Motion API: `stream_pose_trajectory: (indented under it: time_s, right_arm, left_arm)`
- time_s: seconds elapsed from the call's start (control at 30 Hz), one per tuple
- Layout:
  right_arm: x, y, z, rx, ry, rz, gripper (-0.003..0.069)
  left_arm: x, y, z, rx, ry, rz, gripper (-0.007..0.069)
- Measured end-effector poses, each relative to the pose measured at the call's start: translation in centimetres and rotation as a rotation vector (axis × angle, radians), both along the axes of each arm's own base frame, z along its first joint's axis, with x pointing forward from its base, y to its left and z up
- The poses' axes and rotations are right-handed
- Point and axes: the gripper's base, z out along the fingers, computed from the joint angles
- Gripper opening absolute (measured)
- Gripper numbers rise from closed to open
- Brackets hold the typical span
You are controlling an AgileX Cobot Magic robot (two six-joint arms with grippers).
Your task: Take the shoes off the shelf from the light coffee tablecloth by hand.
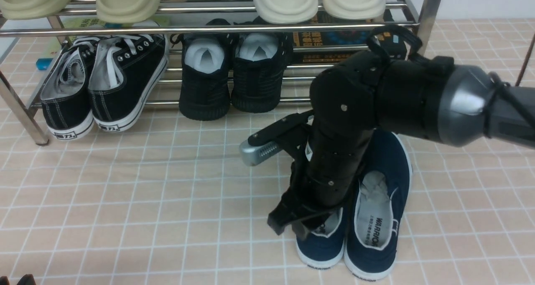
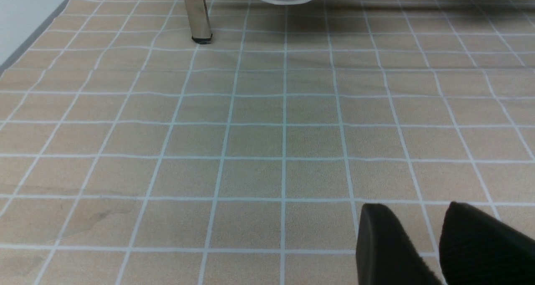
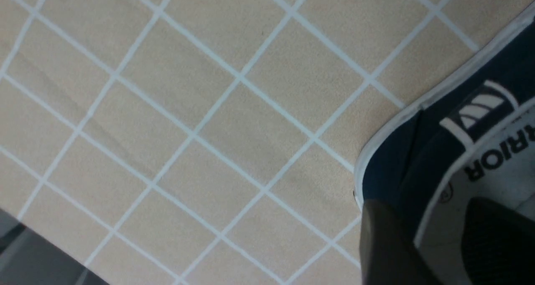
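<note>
The navy-blue shoes stand side by side on the light coffee tablecloth (image 1: 146,193), in front of the shelf (image 1: 209,29). The right shoe (image 1: 378,218) shows its "WARRIOR" insole and paper stuffing. The left shoe (image 1: 322,245) is mostly hidden by my right arm. My right gripper (image 1: 289,230) points down at that shoe's heel. In the right wrist view my right gripper (image 3: 430,218) straddles the shoe's heel wall (image 3: 401,159), one finger outside and one over the insole, with a wide gap. My left gripper (image 2: 413,212) is open and empty, low over the cloth.
Black lace-up sneakers (image 1: 104,84) and a black high-top pair (image 1: 234,76) sit on the shelf's lower tier. Beige slippers (image 1: 284,1) lie on the upper tier. Books (image 1: 334,38) stand behind. A chrome shelf leg (image 2: 196,13) stands ahead of my left gripper.
</note>
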Motion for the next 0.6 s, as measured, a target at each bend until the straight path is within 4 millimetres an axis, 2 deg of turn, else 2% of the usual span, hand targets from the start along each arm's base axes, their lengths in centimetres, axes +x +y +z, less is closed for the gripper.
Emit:
stream_pose_trajectory:
  time_s: [0.07, 0.2, 0.33, 0.37, 0.4, 0.43, 0.5, 0.6]
  right_arm:
    - [-0.2, -0.2, 0.4, -0.004, 0.000, 0.022, 0.0274]
    - [-0.8, -0.9, 2.4, 0.001, -0.029, 0.051, 0.0204]
    - [-1.7, -2.4, 5.4, -0.006, -0.100, 0.071, 0.0101]
    - [-1.8, -2.6, 5.7, -0.006, -0.111, 0.072, 0.0097]
    - [-2.3, -3.4, 7.1, -0.019, -0.142, 0.079, 0.0057]
    - [-2.4, -3.7, 7.4, -0.021, -0.151, 0.080, 0.0053]
    - [-3.3, -5.0, 9.6, -0.023, -0.210, 0.083, 0.0009]
    - [-4.3, -6.4, 12.0, -0.001, -0.281, 0.080, -0.0014]
  left_arm:
    - [0.0, 0.0, 0.0, 0.000, 0.000, 0.000, 0.0240]
    - [0.0, 0.0, 0.0, 0.000, 0.000, 0.000, 0.0240]
    - [0.0, 0.0, 0.0, 0.000, 0.000, 0.000, 0.0240]
    - [0.0, 0.0, 0.0, 0.000, 0.000, 0.000, 0.0240]
    - [0.0, 0.0, 0.0, 0.000, 0.000, 0.000, 0.0240]
    - [0.0, 0.0, 0.0, 0.000, 0.000, 0.000, 0.0240]
    - [0.0, 0.0, 0.0, 0.000, 0.000, 0.000, 0.0240]
    - [0.0, 0.0, 0.0, 0.000, 0.000, 0.000, 0.0240]
